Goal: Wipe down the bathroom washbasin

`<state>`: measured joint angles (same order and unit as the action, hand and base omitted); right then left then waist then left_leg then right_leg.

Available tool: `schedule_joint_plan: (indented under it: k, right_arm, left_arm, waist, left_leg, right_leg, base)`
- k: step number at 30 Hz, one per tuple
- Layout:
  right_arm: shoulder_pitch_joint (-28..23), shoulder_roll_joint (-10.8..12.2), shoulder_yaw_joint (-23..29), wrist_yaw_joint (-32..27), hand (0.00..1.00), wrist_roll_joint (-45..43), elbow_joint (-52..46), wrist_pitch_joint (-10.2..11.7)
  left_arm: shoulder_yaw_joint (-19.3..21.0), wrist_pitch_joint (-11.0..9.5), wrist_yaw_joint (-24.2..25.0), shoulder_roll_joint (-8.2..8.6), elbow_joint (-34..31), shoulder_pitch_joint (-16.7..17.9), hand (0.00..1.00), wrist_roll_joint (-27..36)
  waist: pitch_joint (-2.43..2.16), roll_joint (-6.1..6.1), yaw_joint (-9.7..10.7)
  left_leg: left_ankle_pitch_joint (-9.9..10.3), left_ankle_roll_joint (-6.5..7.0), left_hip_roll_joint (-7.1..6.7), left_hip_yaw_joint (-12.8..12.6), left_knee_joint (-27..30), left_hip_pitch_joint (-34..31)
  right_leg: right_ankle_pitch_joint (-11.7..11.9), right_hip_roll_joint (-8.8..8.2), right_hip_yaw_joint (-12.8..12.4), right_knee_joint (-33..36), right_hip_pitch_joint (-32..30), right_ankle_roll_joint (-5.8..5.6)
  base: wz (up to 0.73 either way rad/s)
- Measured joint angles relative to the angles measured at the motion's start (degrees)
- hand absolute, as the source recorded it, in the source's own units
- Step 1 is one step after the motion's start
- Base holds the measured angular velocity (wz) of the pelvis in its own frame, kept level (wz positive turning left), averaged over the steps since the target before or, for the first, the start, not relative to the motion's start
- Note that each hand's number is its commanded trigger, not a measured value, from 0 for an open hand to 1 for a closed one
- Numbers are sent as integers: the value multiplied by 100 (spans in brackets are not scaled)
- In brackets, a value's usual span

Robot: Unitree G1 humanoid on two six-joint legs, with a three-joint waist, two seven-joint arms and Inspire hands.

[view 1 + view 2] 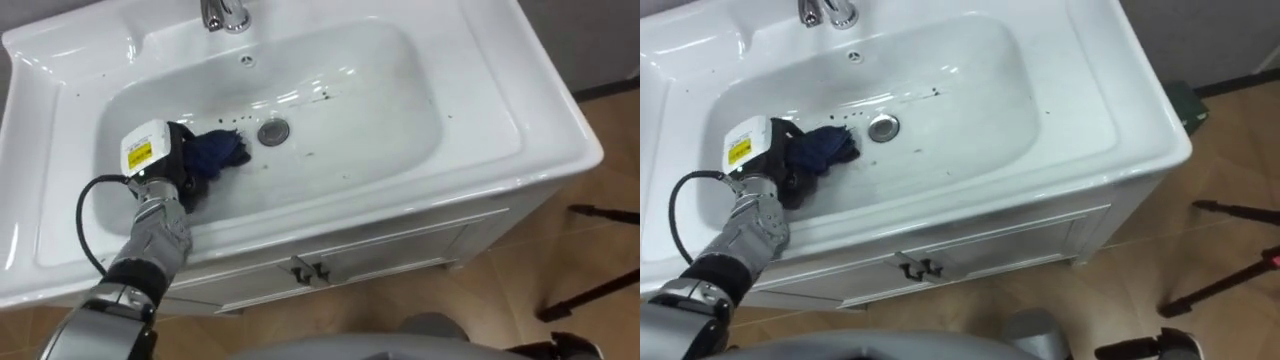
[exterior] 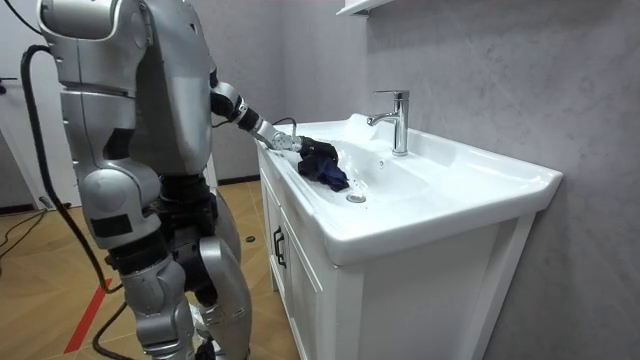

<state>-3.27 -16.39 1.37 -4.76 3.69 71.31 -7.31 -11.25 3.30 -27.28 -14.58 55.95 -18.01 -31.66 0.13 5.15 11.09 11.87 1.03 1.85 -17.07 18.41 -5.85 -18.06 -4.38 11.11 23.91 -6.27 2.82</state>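
Left eye view looked down into a white basin (image 1: 470, 100) set in a white cabinet (image 1: 400, 248), with a chrome tap (image 1: 225, 14) at the back edge and a round metal drain (image 1: 273, 131) near the middle of the bowl. The robot's left hand (image 1: 168, 172) reached in from the lower left and rested on the bottom of the bowl, to the left of the drain. Its dark fingers (image 1: 186, 190) were curled into a bunched dark blue cloth (image 1: 216, 152), so the hand was closed on the cloth. The cloth lay on the basin floor between the hand and the drain, its nearest edge just beside the drain but not covering it. A few small dark specks (image 1: 320, 97) sat on the bowl's surface beyond the drain, toward the tap. Two small metal handles (image 1: 308, 270) showed on the cabinet front below the rim. From the room view, the robot stood upright on a wooden floor (image 2: 40, 290), close against the cabinet's front, with the left arm stretched over the rim and down to the cloth, and a grey wall (image 2: 500, 70) rose behind the basin.
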Motion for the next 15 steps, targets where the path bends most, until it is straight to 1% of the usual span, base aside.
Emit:
schedule_joint_plan:
  k: [1,3,4,5,6,8,9,10,13,15]
  right_arm:
    - [28,41,-10,2,0,9,2,14]
    - [97,51,-10,9,0,51,3,18]
    - [158,46,-13,9,0,52,27,15]
    - [185,43,-14,8,0,56,35,12]
    - [230,41,-30,8,0,59,34,11]
    - [255,37,-44,6,0,63,10,18]
    - [319,34,-123,8,0,73,0,19]
    - [348,36,-236,31,0,68,1,14]
    - [433,32,-404,124,0,74,32,-18]
    - [515,20,-521,174,0,104,46,-23]
  left_arm:
    - [9,-17,5,-10,103,-168,100,103]
    - [34,-17,53,-17,231,-392,100,254]
    - [35,-21,61,-31,395,-570,100,332]
    - [34,-16,63,-38,473,-648,100,412]
    - [35,-6,70,-49,645,-812,100,572]
    - [37,46,117,-58,769,-1027,100,896]
    - [51,46,129,-64,848,-1162,100,1039]
    - [74,47,143,-66,885,-1245,100,1163]
    - [92,45,172,-91,1051,-1408,100,1343]
    - [94,53,211,-139,1148,-1512,100,1422]
  waist:
    - [22,-26,11]
    - [36,-38,26]
    - [58,-34,38]
    - [71,-34,47]
    - [119,-44,107]
    - [130,12,170]
    - [161,24,177]
    - [159,34,191]
    - [167,23,237]
    - [181,19,275]
  left_leg:
    - [0,0,6,-7,80,-129]
    - [3,3,20,-8,196,-288]
    - [24,7,50,-18,342,-418]
    - [36,11,63,-18,406,-474]
    - [51,28,89,-28,517,-558]
    - [93,48,139,-44,655,-744]
    - [98,55,154,-96,754,-882]
    - [101,61,162,-147,820,-993]
    - [102,64,161,-183,945,-1136]
    - [102,64,176,-219,1058,-1280]
  right_leg:
    - [-16,-17,7,84,-118,10]
    - [-29,-29,-3,202,-318,14]
    - [-35,-34,-22,309,-440,19]
    - [-35,-33,-22,349,-488,20]
    - [-45,-45,-11,438,-552,31]
    - [-57,-47,10,575,-742,46]
    - [-71,-69,-11,707,-907,69]
    - [-84,-92,-40,840,-1064,88]
    - [-131,-138,-110,1089,-1296,116]
    - [-151,-143,-186,1255,-1498,143]
  base:
    - [8]
    - [3]
    - [0]
    - [0]
    - [0]
    - [2]
    - [-7]
    - [-9]
    - [-9]
    - [-14]
